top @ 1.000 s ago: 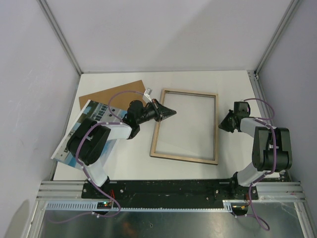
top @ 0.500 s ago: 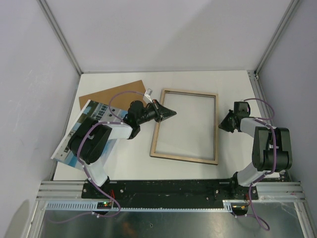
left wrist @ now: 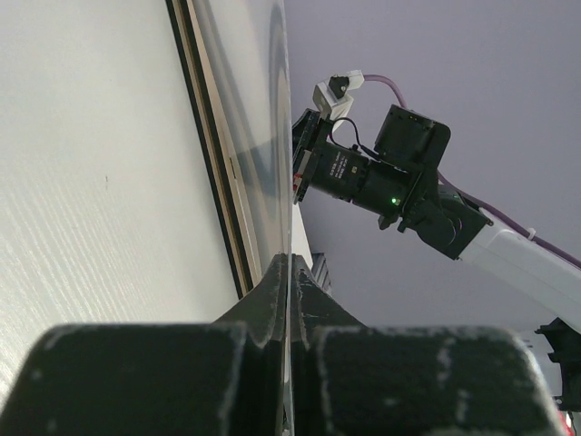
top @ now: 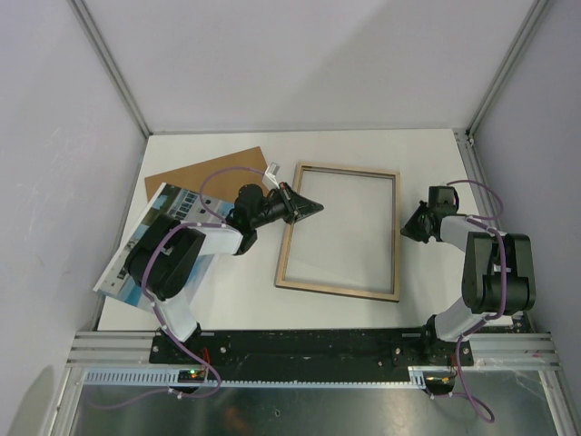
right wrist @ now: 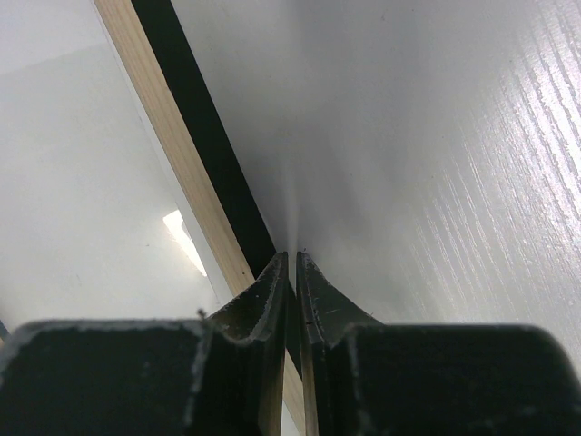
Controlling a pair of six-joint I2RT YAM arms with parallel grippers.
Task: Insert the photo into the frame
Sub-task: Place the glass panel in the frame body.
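Note:
The frame (top: 339, 231) lies flat mid-table with its light wood back up. It also shows in the left wrist view (left wrist: 227, 182) and the right wrist view (right wrist: 177, 136). My left gripper (top: 318, 207) reaches over the frame's left rail and is shut (left wrist: 289, 259) on the edge of a thin clear glazing sheet (left wrist: 254, 91). My right gripper (top: 406, 227) is shut (right wrist: 290, 254), with its tips at the frame's outer right rail. The photo (top: 150, 250) lies at the table's left edge, partly hidden under my left arm.
A plain brown backing board (top: 204, 173) lies at the back left, beyond the photo. Grey walls and metal posts close in the table on three sides. My right arm's wrist camera (left wrist: 363, 177) shows across the frame in the left wrist view.

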